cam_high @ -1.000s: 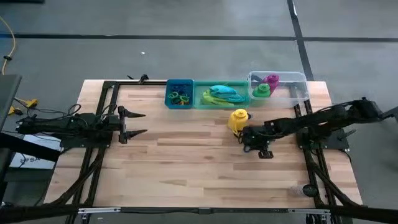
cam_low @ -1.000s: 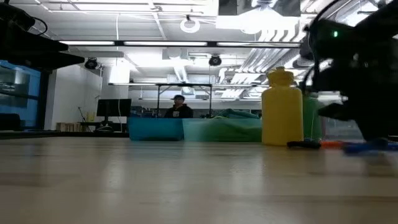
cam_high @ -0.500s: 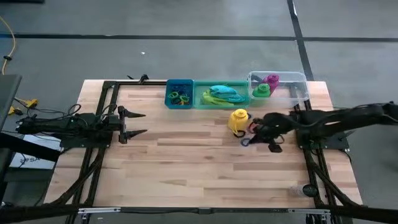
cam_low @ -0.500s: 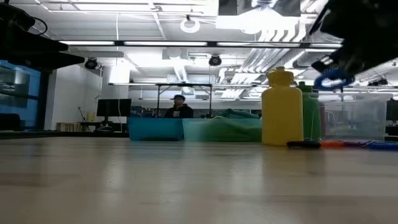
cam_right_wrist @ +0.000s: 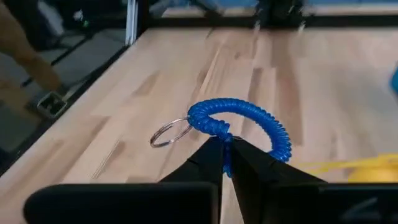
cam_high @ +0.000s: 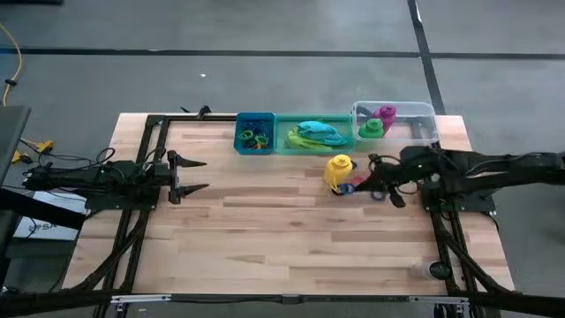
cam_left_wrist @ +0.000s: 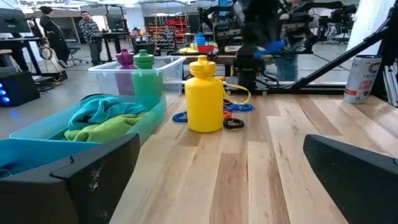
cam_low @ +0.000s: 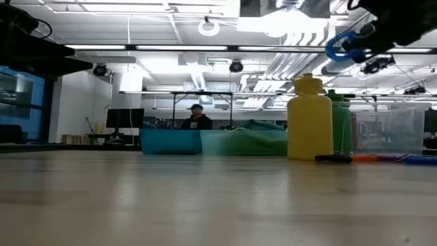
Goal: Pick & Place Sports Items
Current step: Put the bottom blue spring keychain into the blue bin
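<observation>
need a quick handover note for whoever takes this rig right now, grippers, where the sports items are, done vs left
Right gripper: shut on a blue coil ring, lifted above the table beside the yellow bottle.
Left gripper: open, empty, waiting at the table's left side.
Done: purple bottle and green bottle in the clear bin; cloths in the green bin; some rings in the blue bin.
Left: bin the held ring, then the rings on the table by the yellow bottle, and that bottle.
</observation>
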{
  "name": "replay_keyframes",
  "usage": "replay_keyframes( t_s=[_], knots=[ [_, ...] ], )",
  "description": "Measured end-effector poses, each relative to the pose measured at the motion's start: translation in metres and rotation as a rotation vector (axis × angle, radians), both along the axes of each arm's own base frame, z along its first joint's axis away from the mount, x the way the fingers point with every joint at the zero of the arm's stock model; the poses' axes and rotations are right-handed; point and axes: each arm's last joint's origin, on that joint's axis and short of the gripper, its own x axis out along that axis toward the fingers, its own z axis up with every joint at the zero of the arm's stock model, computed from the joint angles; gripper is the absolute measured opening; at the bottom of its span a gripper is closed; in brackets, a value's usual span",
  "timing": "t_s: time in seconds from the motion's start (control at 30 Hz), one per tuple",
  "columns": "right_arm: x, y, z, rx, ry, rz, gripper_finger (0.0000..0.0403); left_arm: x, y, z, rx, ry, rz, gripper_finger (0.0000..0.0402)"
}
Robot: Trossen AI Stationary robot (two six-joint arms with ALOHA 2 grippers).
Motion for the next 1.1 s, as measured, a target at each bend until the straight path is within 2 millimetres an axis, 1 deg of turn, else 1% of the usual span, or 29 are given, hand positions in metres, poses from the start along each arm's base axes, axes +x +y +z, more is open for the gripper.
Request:
replay_keyframes(
  t_s=[0.17,0.3,0.4,0.53,0.63,0.9,1.1],
  knots=[
    [0.002,-0.011,0.012,0.012,-0.116,-0.097,0.0,0.0,0.0,0.0,0.0,0.0,0.0,0.0368],
    [0.005,-0.023,0.027,0.036,-0.266,-0.225,0.0,0.0,0.0,0.0,0.0,0.0,0.0,0.0368],
    [0.007,-0.03,0.038,0.076,-0.379,-0.287,0.0,0.0,0.0,0.0,0.0,0.0,0.0,0.0368],
    [0.016,-0.042,0.052,0.118,-0.422,-0.345,0.0,0.0,0.0,0.0,0.0,0.0,0.0,0.0368],
    [0.029,-0.048,0.064,0.109,-0.425,-0.356,0.0,0.0,0.0,0.0,0.0,0.0,0.0,0.0368],
    [0.075,-0.07,0.091,0.102,-0.413,-0.389,0.0,0.0,0.0,0.0,0.0,0.0,0.0,0.0368],
    [0.108,-0.089,0.102,0.102,-0.383,-0.421,0.0,0.0,0.0,0.0,0.0,0.0,0.0,0.0368]
  ],
)
